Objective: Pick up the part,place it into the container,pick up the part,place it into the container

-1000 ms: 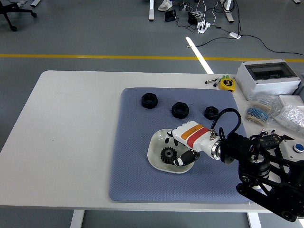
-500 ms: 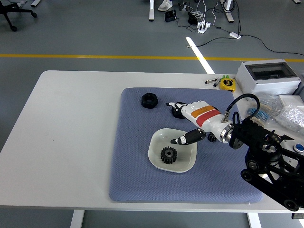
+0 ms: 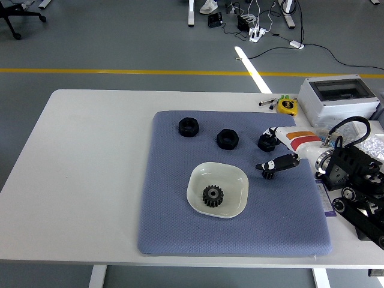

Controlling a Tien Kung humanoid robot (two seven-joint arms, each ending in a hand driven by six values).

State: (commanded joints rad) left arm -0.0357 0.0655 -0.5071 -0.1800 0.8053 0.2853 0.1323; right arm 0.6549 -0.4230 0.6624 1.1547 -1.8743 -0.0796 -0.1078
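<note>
A gear (image 3: 212, 195) lies in the white dish (image 3: 235, 177), which sits on the blue mat (image 3: 174, 228) on the bench (image 3: 90, 168). So one part looks delivered. Three black nuts remain on the mat beyond the dish: a left nut (image 3: 188, 126), a middle nut (image 3: 227, 138) and a right nut (image 3: 266, 142), each well apart from the dish.

The right robot hand (image 3: 274, 157) is over the mat's right side, beside the dish and clear of it. Its fingers are loosely spread and hold nothing. The upper fingers are at the right nut, though whether they touch it I cannot tell; the thumb (image 3: 275, 165) points left just below it. No left arm shows.

By my reading, the first pick and place is finished and the second pick is just beginning, most likely on a second gear under the thumb. Grasping it and carrying it to the dish are still to be done.
</note>
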